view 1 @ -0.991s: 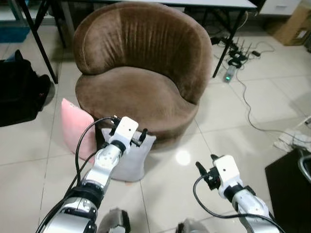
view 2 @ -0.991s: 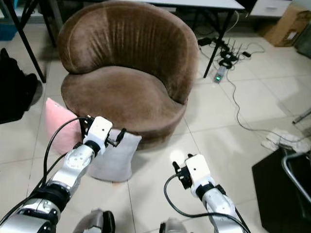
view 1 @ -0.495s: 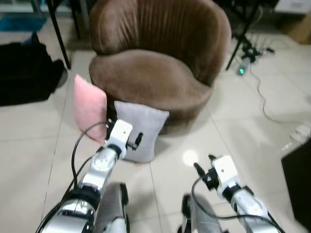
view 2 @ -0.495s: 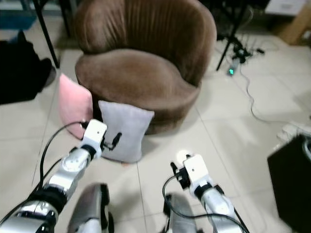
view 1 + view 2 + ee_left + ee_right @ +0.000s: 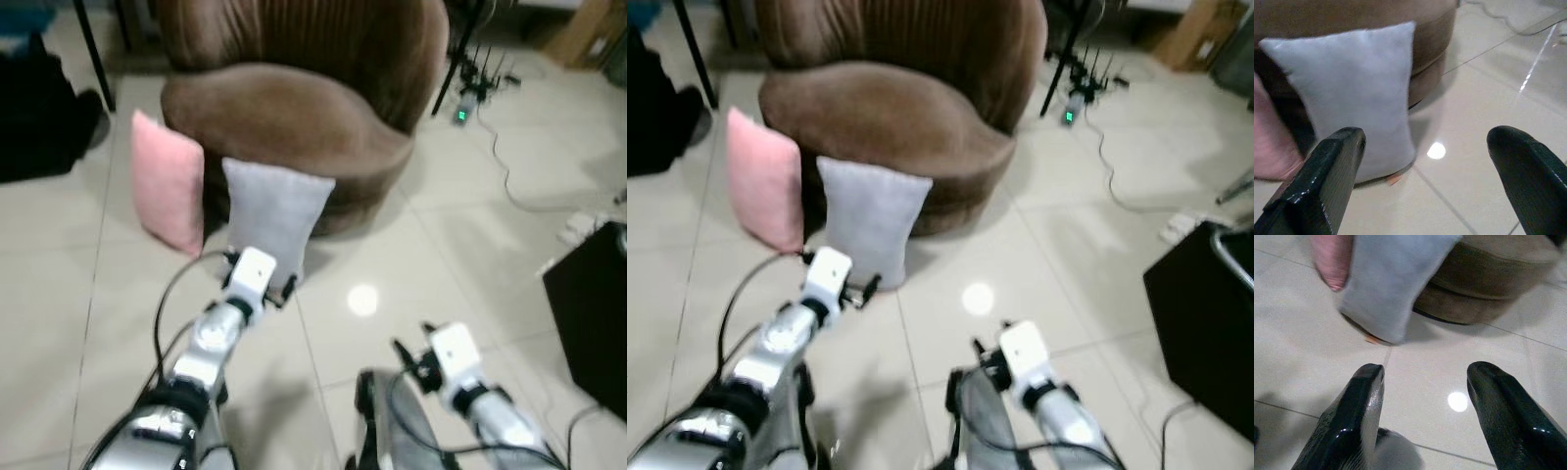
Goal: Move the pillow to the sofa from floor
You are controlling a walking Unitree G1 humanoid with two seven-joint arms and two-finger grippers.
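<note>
A grey pillow (image 5: 275, 215) stands on the floor, leaning against the front of the round brown sofa chair (image 5: 294, 117). A pink pillow (image 5: 167, 181) leans beside it on the left. My left gripper (image 5: 257, 286) hovers just in front of the grey pillow's lower edge, open, with nothing between its fingers (image 5: 1322, 181). In the left wrist view the grey pillow (image 5: 1359, 88) sits a short way ahead. My right gripper (image 5: 409, 354) is lower and to the right over bare tile, open and empty, with the grey pillow (image 5: 1391, 279) further off.
A black bag (image 5: 39, 117) lies on the floor at the left. Cables and a power strip with a green light (image 5: 460, 116) run at the back right. A black box (image 5: 593, 313) stands at the right edge. Cream tile (image 5: 470, 245) lies open between.
The camera has tipped down and moved lower and closer, so the chair sits higher in the picture. My left gripper has come off the grey pillow's top and now sits low before it.
</note>
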